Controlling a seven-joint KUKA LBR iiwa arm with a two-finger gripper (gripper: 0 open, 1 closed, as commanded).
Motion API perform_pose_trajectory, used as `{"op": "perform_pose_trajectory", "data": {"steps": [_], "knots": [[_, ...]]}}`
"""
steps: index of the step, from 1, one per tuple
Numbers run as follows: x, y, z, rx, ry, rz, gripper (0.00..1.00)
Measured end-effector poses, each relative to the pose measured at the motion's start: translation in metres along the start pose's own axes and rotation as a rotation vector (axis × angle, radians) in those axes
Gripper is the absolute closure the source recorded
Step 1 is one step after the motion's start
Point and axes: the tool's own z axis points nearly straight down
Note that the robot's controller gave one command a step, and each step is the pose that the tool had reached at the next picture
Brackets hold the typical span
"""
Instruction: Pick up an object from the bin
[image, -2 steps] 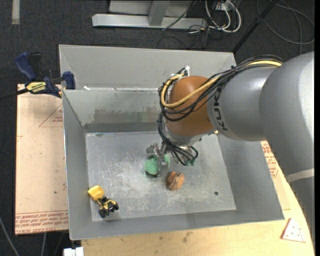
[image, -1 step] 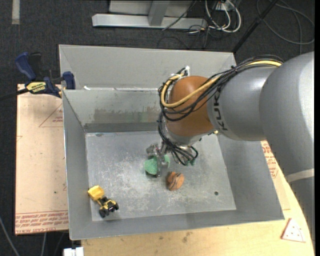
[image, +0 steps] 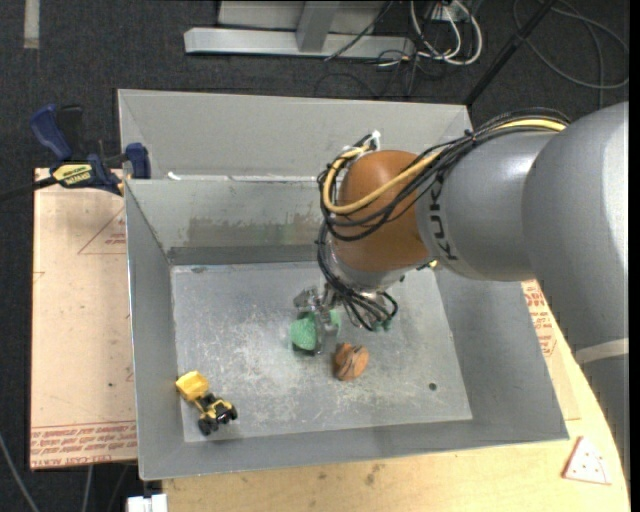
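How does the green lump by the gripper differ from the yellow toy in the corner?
Colour: the green lump is plain green; the yellow toy is yellow with black parts.
Shape: the lump is rounded; the toy looks like a small wheeled vehicle.
Place: the lump lies mid-bin, right at the gripper; the toy sits in the view's lower left corner, well away from it.
Both are small and rest on the bin floor.

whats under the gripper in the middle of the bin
A small green thing lies on the bin floor just below the gripper, a brown rounded thing beside it. The gripper covers the green thing's upper edge, and the arm's orange cover hides the floor behind.
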Motion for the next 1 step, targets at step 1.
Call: {"op": "perform_pose_trajectory", "data": {"steps": [1], "knots": [[0.0020,0.0005,-0.0211,-0.001,0.007,0.000,1.00]]}}
